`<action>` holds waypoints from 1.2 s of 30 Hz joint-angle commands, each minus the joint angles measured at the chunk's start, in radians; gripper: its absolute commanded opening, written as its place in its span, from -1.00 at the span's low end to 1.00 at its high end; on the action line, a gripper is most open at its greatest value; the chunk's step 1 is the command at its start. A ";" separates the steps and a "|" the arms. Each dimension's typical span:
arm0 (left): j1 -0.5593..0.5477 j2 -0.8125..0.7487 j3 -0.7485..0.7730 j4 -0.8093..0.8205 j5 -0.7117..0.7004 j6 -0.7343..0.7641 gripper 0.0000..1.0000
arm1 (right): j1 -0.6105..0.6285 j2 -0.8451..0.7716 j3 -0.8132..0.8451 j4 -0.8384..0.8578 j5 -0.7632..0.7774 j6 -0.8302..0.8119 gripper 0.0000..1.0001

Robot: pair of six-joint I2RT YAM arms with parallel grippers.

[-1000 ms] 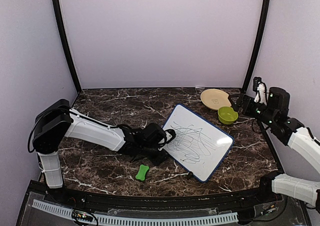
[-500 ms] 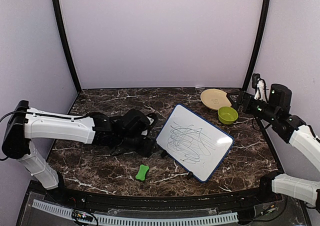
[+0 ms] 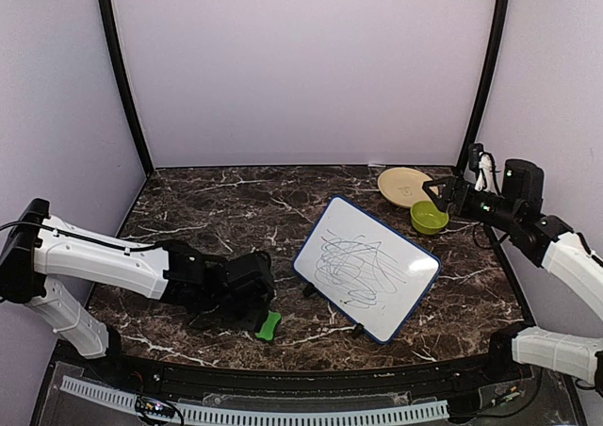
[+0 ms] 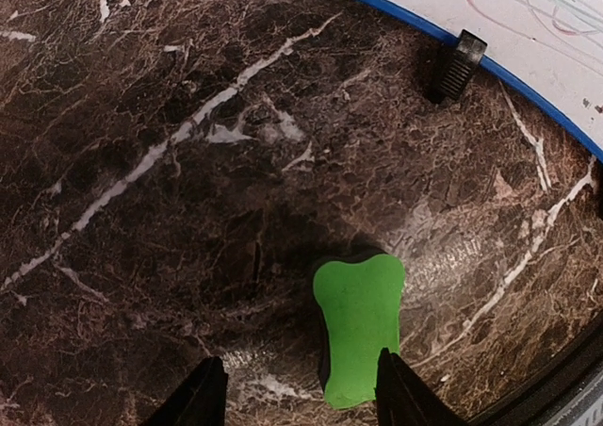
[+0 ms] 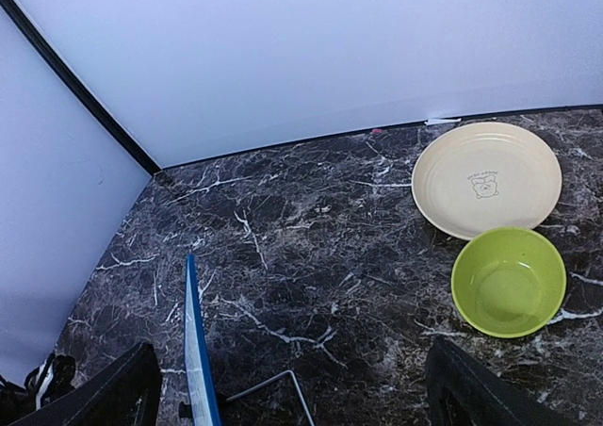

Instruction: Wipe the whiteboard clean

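The whiteboard [image 3: 366, 267], blue-framed and covered in scribbles, stands propped at a tilt on small black feet in the middle right. Its edge shows in the left wrist view [image 4: 452, 32] and edge-on in the right wrist view [image 5: 198, 351]. The green bone-shaped eraser [image 3: 268, 325] lies flat on the marble in front of it. My left gripper [image 3: 263, 313] is open just above the eraser [image 4: 359, 324], whose near end lies between the fingers, against the right one. My right gripper [image 3: 435, 200] is open and empty, raised near the green bowl.
A tan plate [image 3: 406, 186] and a green bowl [image 3: 429, 217] sit at the back right, also in the right wrist view: the plate [image 5: 486, 179] and the bowl [image 5: 509, 281]. A wire stand [image 5: 283, 388] props the board from behind. Purple walls surround the marble table.
My left gripper has let go of the whiteboard's left edge and moved back and slightly up, to above the eraser. The board stayed in place. The right arm barely moved.
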 commanded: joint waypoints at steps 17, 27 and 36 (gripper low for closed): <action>-0.063 0.144 0.062 0.035 -0.013 -0.019 -0.09 | -0.017 -0.010 0.020 0.005 -0.038 -0.015 0.97; -0.065 0.173 0.070 0.043 -0.001 -0.026 -0.05 | -0.018 -0.005 0.018 0.007 -0.045 -0.014 0.97; -0.065 0.170 0.065 0.053 -0.008 -0.032 -0.22 | -0.020 -0.008 0.016 0.002 -0.032 -0.013 0.97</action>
